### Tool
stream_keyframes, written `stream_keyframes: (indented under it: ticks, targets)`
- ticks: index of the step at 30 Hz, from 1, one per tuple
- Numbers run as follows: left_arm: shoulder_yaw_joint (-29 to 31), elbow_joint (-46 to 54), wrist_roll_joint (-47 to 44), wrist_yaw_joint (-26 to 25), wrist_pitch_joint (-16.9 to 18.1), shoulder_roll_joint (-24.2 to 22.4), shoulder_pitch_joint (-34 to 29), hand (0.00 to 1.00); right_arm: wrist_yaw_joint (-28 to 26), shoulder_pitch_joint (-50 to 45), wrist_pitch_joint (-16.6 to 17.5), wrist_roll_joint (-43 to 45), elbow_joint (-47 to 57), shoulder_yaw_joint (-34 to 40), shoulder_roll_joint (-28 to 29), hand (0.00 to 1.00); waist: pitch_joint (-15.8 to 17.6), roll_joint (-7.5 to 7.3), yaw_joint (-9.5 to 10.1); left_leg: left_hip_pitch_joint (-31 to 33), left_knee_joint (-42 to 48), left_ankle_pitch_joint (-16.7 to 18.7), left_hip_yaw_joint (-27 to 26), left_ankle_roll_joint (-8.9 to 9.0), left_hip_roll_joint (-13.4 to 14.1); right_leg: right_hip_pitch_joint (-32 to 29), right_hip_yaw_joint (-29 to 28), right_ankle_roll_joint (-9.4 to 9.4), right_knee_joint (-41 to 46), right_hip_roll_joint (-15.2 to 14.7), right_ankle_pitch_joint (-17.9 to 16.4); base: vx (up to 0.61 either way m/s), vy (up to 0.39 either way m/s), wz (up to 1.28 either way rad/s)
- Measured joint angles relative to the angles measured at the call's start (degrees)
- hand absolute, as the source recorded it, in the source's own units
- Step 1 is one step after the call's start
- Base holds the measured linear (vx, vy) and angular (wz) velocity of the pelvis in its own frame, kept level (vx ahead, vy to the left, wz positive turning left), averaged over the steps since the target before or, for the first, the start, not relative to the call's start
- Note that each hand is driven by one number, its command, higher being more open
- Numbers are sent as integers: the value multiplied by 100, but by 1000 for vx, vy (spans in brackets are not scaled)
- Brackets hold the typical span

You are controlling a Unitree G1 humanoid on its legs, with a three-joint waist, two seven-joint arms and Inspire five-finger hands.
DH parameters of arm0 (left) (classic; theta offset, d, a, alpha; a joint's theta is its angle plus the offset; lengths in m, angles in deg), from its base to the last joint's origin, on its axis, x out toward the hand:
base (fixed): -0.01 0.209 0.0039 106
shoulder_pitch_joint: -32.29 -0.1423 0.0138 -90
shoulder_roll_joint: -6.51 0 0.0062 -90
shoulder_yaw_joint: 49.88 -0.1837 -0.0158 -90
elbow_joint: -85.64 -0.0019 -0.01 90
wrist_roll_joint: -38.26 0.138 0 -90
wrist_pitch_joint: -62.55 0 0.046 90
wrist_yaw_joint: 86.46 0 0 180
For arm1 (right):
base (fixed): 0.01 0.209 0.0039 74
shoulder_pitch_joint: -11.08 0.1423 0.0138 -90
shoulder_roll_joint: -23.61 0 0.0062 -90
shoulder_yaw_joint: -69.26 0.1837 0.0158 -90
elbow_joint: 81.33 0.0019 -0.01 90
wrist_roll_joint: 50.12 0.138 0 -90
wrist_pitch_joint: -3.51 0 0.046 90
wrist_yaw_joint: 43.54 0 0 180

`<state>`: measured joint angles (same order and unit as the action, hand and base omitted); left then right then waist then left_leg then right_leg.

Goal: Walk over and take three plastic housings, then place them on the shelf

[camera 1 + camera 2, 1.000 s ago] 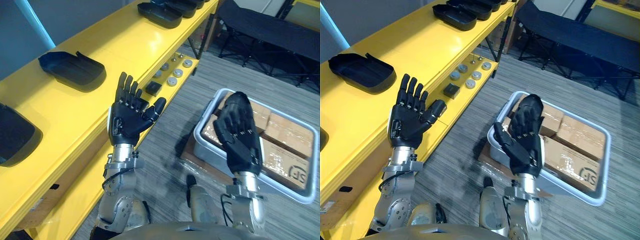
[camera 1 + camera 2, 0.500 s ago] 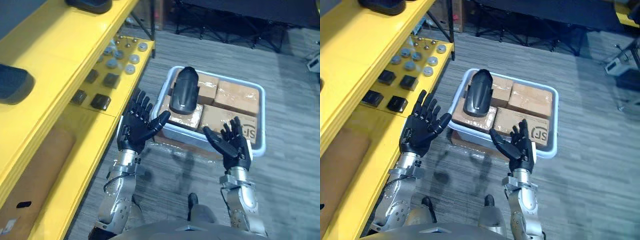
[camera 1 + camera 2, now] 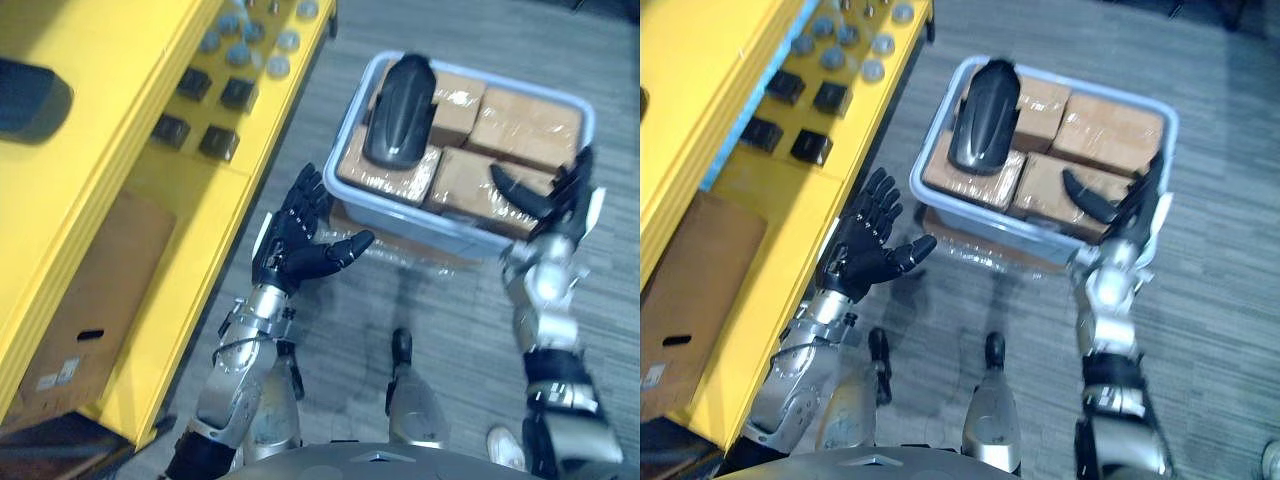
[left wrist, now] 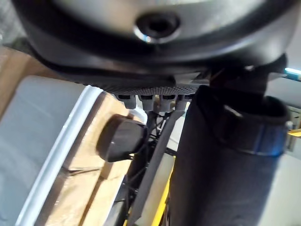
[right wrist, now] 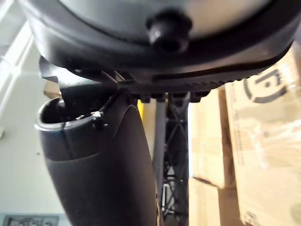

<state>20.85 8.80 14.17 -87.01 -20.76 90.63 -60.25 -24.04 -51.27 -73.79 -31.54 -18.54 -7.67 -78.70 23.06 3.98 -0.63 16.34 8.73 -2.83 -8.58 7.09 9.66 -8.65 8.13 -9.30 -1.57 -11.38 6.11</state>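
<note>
Grey striped carpet floor (image 3: 440, 300) runs across the scene, w/ a yellow shelf unit (image 3: 120, 150) along its L side. On the unit's upper level, one dark plastic housing (image 3: 28, 95) sits near the front edge. The lower level carries small black blocks (image 3: 220, 143) and round silver discs (image 3: 282, 42) towards its front edge, and a cardboard box (image 3: 90, 310) stands underneath. A pale grey bin (image 3: 420, 222) sits on the floor just beside the shelf unit, packed w/ wrapped brown boxes (image 3: 525, 125). 2nd plastic housing (image 3: 400, 110), black and rounded, lies on top of the boxes at the bin's far L corner, long axis running far to near, touched by neither hand. L hand (image 3: 295, 245) hangs palm up btw the shelf's front edge and the bin's near L corner, fingers straight and spread, thumb pointing towards the bin, holding nothing; can't tell if the thumb tip reaches the rim. R hand (image 3: 560, 200) is up at the bin's near R corner, fingers splayed upward, thumb stretched out over the boxes, also empty; contact w/ rim or boxes can't be made out. L wrist view shows the thumb (image 4: 121, 139) next to the bin rim and a brown box; R wrist view shows the thumb (image 5: 103, 160) beside the boxes.
</note>
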Motion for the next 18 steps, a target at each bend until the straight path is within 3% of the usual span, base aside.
stream_keyframes:
  ticks: [3, 6, 8, 15, 18]
  targets:
    - [-75, -305, 1, -29, -91, -6, 221, 100, -21, 917, -5, 44, -900, -90, -623, 100, 101, 112, 67, 147, -7, -44, 96, -43, -38, -105, 132, -39, -13, -15, 132, -31, 14, 10]
    - [-68, -563, -1, -61, -90, -4, 395, 100, -45, 1623, -7, 32, -1655, -579, -1161, 100, 112, 144, 128, 361, -1, -73, 238, -78, -101, -281, 206, -49, 46, -62, 150, -24, 17, 14]
    - [-117, -822, -3, -76, -90, -4, 610, 100, -52, 2117, -11, 37, -2126, -924, -1558, 100, 189, 245, 237, 521, 18, -112, 309, -113, -120, -401, 331, -64, 55, -68, 293, -47, 23, 14]
    - [-209, -1332, -80, -140, -77, 0, 780, 100, -378, 3197, -236, 234, -2909, -1716, -2071, 100, 376, 506, 455, 773, 100, -169, 553, -197, -314, -528, 652, -63, 209, -233, 335, -49, 30, 18]
    - [-273, -1370, -85, -165, -75, 5, 767, 100, -447, 3234, -267, 228, -2952, -1854, -2178, 100, 403, 568, 533, 829, 97, -191, 623, -223, -357, -553, 746, -62, 254, -265, 334, -36, 17, 14]
